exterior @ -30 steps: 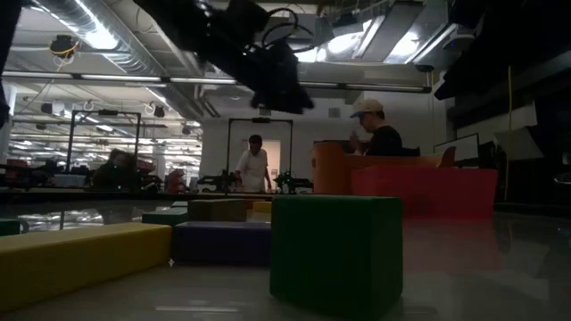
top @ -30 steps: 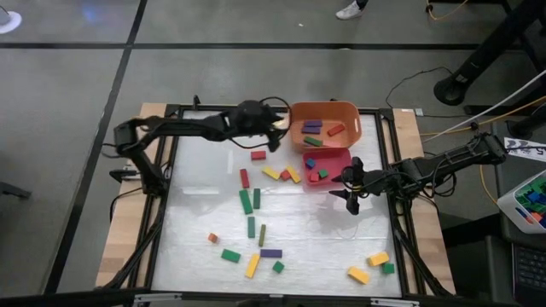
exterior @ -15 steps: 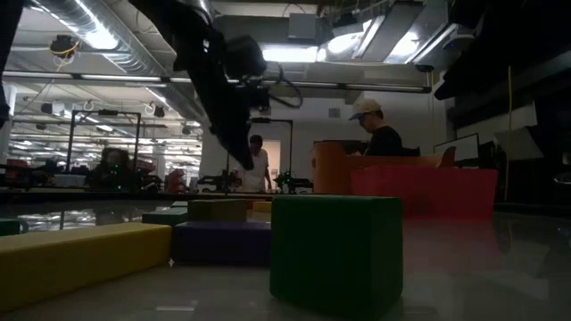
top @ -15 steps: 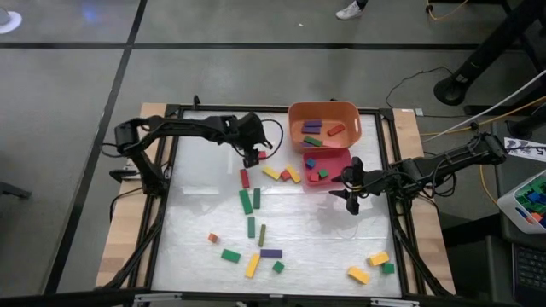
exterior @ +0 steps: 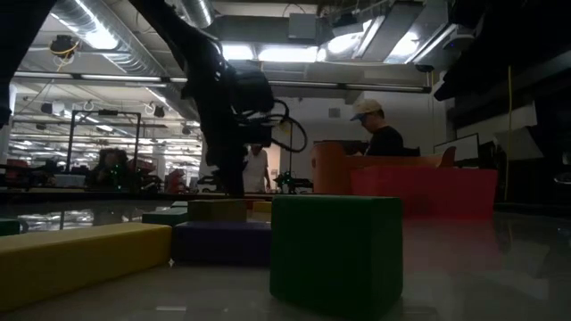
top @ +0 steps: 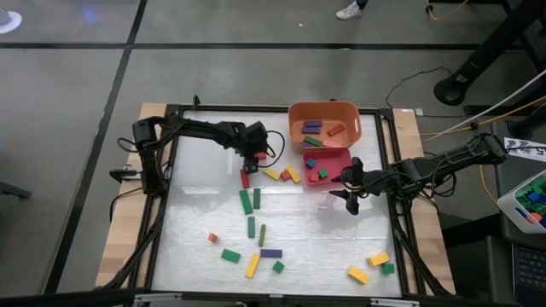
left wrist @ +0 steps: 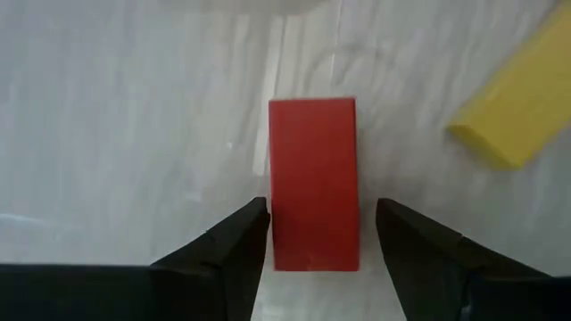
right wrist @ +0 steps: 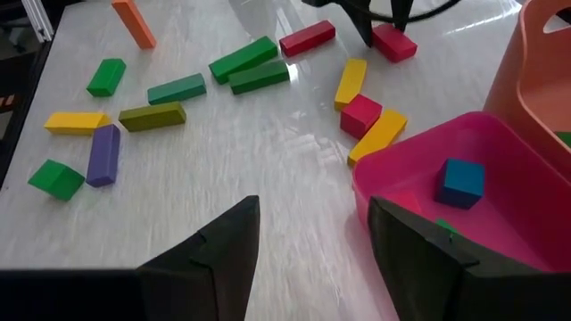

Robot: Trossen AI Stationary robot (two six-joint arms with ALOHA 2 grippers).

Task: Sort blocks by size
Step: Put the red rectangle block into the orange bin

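**Left arm poised over a red block**

From above, you had the left gripper (top: 255, 157) lowered over a red block (top: 258, 156) near the orange bin (top: 324, 111), with a yellow bar (top: 271, 173) just beside it. The remaining blocks (top: 246, 201) lay scattered down the middle of the table (top: 196, 213) and in its near right corner. The right gripper (top: 351, 189) waited next to the pink tray (top: 339, 155), which already held a few small cubes.

From table height, your left arm showed only as a dark shape reaching down behind a green cube (exterior: 336, 253) and a purple bar (exterior: 221, 241).

Through the left wrist camera, your fingers (left wrist: 234, 242) stood spread on either side of the red block (left wrist: 313, 181), neither one touching it. You appeared to be at the grasping step. The next move called for a squeeze across the block's narrow width, then a lift.

Through the right wrist camera, that gripper (right wrist: 306, 234) hung spread and empty beside the tray (right wrist: 419, 147), where a blue cube (right wrist: 460, 180) sat.
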